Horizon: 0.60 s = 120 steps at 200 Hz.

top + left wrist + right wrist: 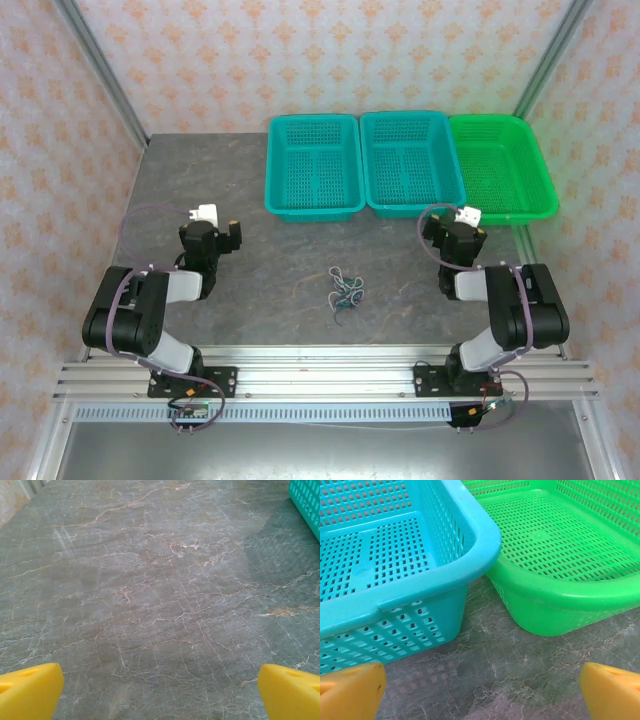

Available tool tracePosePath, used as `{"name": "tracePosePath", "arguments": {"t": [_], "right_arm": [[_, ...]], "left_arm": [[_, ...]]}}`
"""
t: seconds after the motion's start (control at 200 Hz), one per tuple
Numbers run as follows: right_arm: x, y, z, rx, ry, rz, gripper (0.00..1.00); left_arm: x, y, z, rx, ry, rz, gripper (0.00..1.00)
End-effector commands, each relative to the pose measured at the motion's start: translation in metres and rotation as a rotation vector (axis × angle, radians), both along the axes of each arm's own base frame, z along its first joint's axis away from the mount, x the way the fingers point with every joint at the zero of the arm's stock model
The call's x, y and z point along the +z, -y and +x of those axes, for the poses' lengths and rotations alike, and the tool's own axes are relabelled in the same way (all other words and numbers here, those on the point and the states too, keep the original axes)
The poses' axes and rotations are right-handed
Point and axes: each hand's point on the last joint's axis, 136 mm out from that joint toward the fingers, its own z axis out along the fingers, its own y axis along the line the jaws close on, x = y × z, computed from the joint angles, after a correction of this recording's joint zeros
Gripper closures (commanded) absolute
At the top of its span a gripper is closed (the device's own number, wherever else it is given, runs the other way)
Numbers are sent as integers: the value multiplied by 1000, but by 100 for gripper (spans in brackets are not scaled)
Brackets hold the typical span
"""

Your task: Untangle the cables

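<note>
Fingers (31, 691) of the left gripper (160, 696) stand wide apart over bare table (150, 580), holding nothing. The right gripper's (480, 695) fingers (350, 690) are likewise spread and empty, facing the spot where the middle teal basket (395, 555) meets the green basket (560, 555). The cables (345, 290) lie in a small tangled heap on the table between the two arms, well apart from either gripper. The baskets along the back, with the left teal basket (313, 165), probably wait for the separated cables.

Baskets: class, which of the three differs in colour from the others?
The rightmost basket: it is green, while the left basket and middle basket are teal.
</note>
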Motion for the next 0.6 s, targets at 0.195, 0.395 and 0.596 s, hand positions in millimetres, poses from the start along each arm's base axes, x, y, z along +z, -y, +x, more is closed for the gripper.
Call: {"name": "tracePosePath", "arguments": {"t": [0.195,0.395,0.596], "right_arm": [[5,-5,6,29,5,-6,1],[5,-4,6,23,6,-4,1],[10,2,2,-10,37,-3,1]], "left_arm": [[16,-6,7,23,46,16,0],[17,-6,7,24,47,16,0],[16,-6,6,22,46,18,0]]}}
